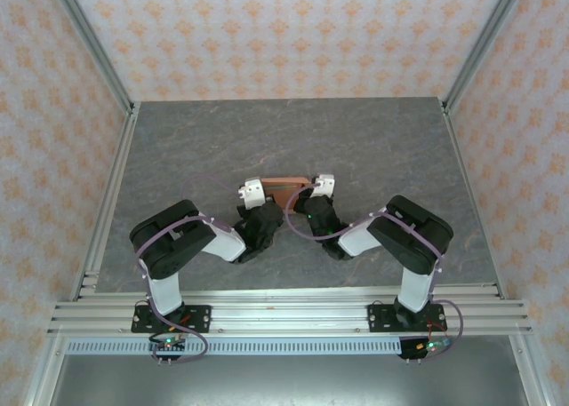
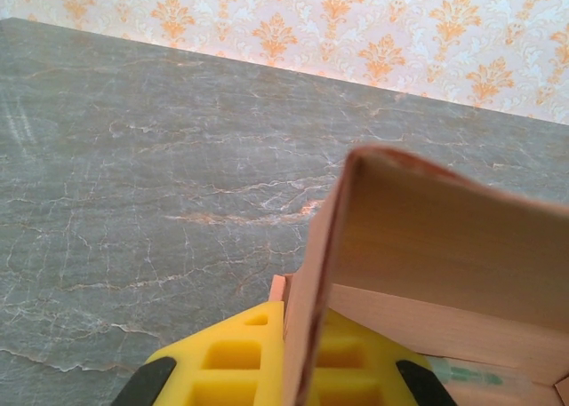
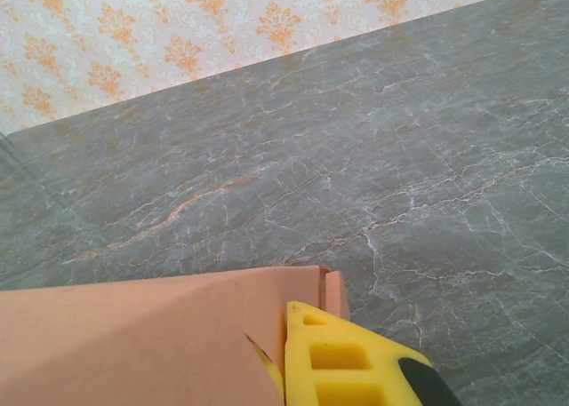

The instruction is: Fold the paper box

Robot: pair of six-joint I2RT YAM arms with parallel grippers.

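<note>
The paper box (image 1: 283, 189), salmon-orange card, is held between both grippers near the table's middle. In the left wrist view a card wall (image 2: 311, 290) stands upright between the yellow fingers (image 2: 231, 357), and a wide panel (image 2: 444, 237) bends off to the right. My left gripper (image 2: 298, 362) is shut on that wall. In the right wrist view the card (image 3: 151, 335) spreads left from the jaws, with a small tab (image 3: 335, 292) at its corner. My right gripper (image 3: 286, 370) is shut on the card's edge; one yellow finger (image 3: 347, 362) shows, and the card hides most of the other.
The grey marbled table (image 1: 356, 148) lies open beyond and beside the box. Patterned orange walls (image 1: 284, 33) and metal frame rails (image 1: 111, 193) enclose it on three sides.
</note>
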